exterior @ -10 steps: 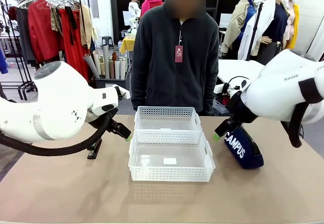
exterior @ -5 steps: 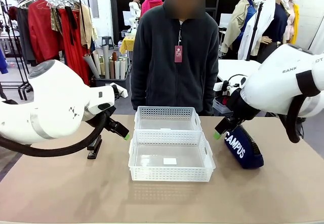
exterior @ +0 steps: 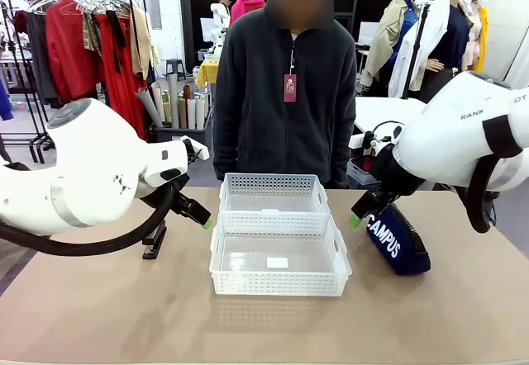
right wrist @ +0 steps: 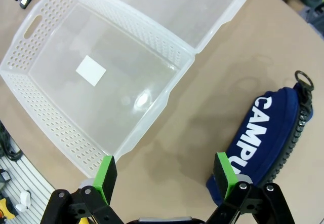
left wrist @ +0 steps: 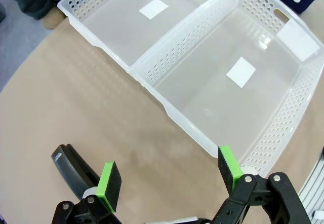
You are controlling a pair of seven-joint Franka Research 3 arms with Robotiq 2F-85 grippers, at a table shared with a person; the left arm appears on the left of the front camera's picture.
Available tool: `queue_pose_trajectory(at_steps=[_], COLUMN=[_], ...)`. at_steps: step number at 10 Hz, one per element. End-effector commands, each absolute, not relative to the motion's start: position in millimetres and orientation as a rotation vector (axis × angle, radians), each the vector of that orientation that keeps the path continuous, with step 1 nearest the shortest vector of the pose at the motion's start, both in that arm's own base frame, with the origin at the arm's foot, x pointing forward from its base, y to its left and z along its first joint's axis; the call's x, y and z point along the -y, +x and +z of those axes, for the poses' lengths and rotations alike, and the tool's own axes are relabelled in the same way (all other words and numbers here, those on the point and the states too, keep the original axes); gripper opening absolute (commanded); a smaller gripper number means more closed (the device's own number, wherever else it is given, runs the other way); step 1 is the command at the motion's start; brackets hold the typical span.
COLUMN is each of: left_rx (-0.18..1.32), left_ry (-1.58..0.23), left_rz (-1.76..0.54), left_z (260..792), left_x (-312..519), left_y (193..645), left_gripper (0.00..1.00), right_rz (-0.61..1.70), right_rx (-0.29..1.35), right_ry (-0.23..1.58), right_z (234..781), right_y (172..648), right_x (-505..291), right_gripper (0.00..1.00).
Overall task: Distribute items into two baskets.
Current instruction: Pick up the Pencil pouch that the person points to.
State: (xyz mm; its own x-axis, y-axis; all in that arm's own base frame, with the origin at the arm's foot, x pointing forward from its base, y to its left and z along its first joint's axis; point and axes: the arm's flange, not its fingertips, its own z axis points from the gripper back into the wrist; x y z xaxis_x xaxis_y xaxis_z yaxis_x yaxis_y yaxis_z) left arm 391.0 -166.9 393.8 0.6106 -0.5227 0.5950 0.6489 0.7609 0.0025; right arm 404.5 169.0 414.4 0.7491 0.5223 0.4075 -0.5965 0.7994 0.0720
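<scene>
**Both arms poised beside the empty baskets, with neither item picked yet**

We are holding the left end effector (left wrist: pixel 169 176) low over the surface (exterior: pixel 124 315) with its fingers spread apart and nothing between them. The black stapler (left wrist: pixel 73 165) is lying just beside one finger, and the near basket (exterior: pixel 281 284) is just beside the other. The right end effector (right wrist: pixel 164 176) is likewise hanging wide apart and empty, with the navy pouch (right wrist: pixel 263 127) close to one pad. The far basket (exterior: pixel 273 185) is touching the near one along their long sides, towards the person (exterior: pixel 285 109). Each basket is carrying nothing but a white label on its floor.

We are reading this step as the approach to the two grasps. To do it well, we are advising that each end effector be centred over its item before descending. The fingers should straddle the stapler's narrow body and cross the soft pouch near its middle, then lift clear of the rims
</scene>
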Motion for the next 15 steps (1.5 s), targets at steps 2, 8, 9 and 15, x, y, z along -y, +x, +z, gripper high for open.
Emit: queue_pose_trajectory(at_steps=[2,8,9,15], left_rx=[0.611,0.292,0.285,0.313], left_ry=[-0.223,-0.351,-0.502,-1.054], left_rz=[-0.682,-0.693,-0.635,-0.403], left_z=[394,417,424,448], left_x=[167,168,171,148], left_y=[391,435,444,463], left_gripper=[1.0,1.0,1.0,1.0], right_rz=[0.616,0.542,0.508,0.343], right_rx=[0.383,0.252,0.251,0.254], right_ry=[0.203,0.554,0.645,1.087], right_z=[414,432,439,461], right_y=[405,441,448,477], right_x=[-169,-167,-166,-145], right_gripper=[1.0,1.0,1.0,1.0])
